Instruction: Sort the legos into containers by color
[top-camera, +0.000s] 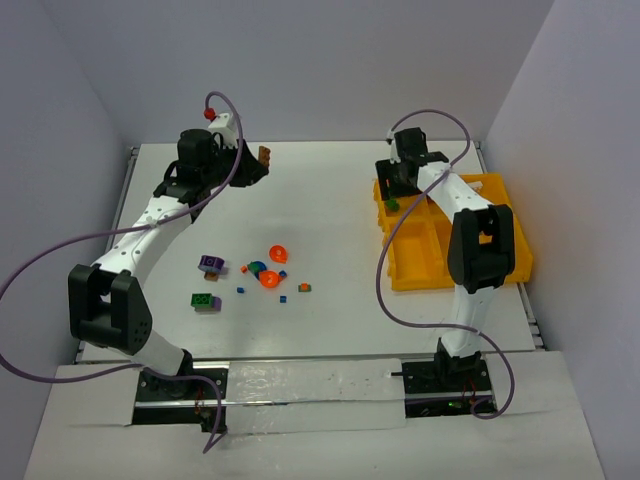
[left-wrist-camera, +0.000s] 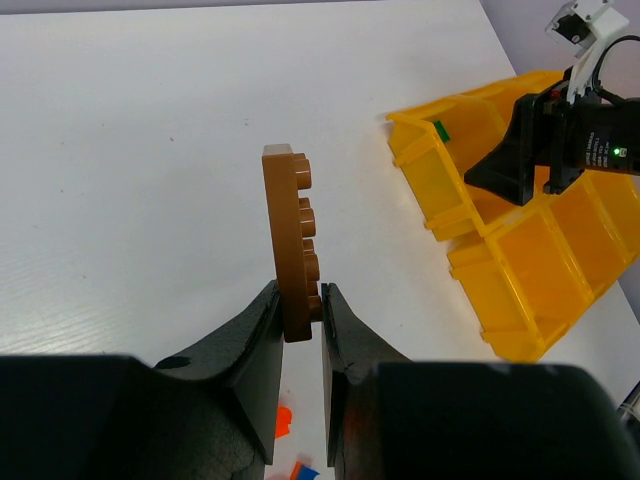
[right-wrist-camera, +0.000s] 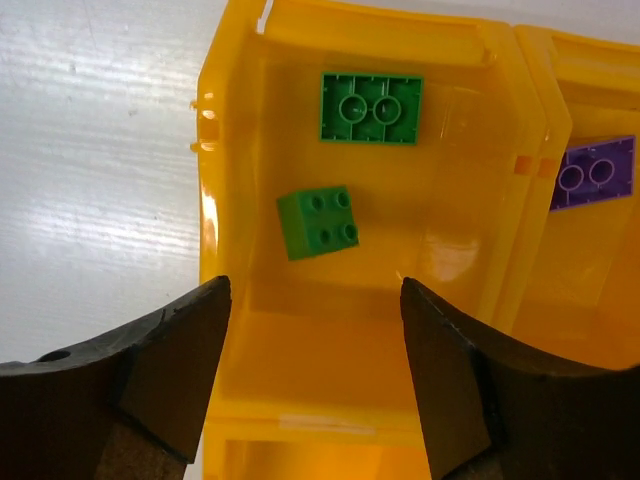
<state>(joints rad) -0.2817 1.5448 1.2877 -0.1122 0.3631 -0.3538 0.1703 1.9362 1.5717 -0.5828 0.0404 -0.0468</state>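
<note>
Left gripper (left-wrist-camera: 300, 312): narrow, pinched on the lower end of a brown brick (left-wrist-camera: 290, 230), which stands edge-on beyond the fingertips, studs facing right.
Right gripper (right-wrist-camera: 315, 292): wide and holding nothing, over a tray (left-wrist-camera: 468, 250) compartment with two green bricks (right-wrist-camera: 370, 107) just ahead of its tips. A purple brick (right-wrist-camera: 596, 172) lies one compartment to its right.
Step in hand: holding the brown one out for the right gripper to take and put in the tray, ahead and to the right of my left gripper.
How I'd do it: choose a compartment holding no other colour (I'd check first), grip firmly since only one end is pinched, let go only once the right gripper has hold, and release low over the tray with that one.
Loose pieces (top-camera: 270, 272): behind and below my left gripper, several close together.
Writing: none I can read.
</note>
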